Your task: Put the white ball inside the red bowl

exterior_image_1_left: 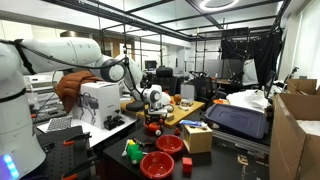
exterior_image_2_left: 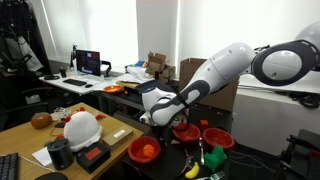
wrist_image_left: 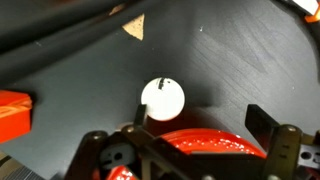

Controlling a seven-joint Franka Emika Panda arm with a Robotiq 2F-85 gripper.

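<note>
In the wrist view the white ball [wrist_image_left: 162, 98] lies on the dark table top, small and round with a dark speck at its top. My gripper [wrist_image_left: 200, 120] is open and empty. Its left finger is right beside the ball and its right finger is well clear of it. A red bowl [wrist_image_left: 205, 142] shows just below the fingers, next to the ball. In both exterior views the gripper [exterior_image_1_left: 152, 103] [exterior_image_2_left: 150, 110] hangs low over the dark table near red bowls [exterior_image_1_left: 168, 143] [exterior_image_2_left: 185, 130]. I cannot make out the ball there.
More red bowls [exterior_image_1_left: 157, 164] [exterior_image_2_left: 215, 135] and one with orange contents [exterior_image_2_left: 143, 150] stand on the dark table. An orange-red block [wrist_image_left: 12, 112] lies left of the ball. A white domed object [exterior_image_2_left: 82, 128] sits on the wooden table. A white box stands behind the arm.
</note>
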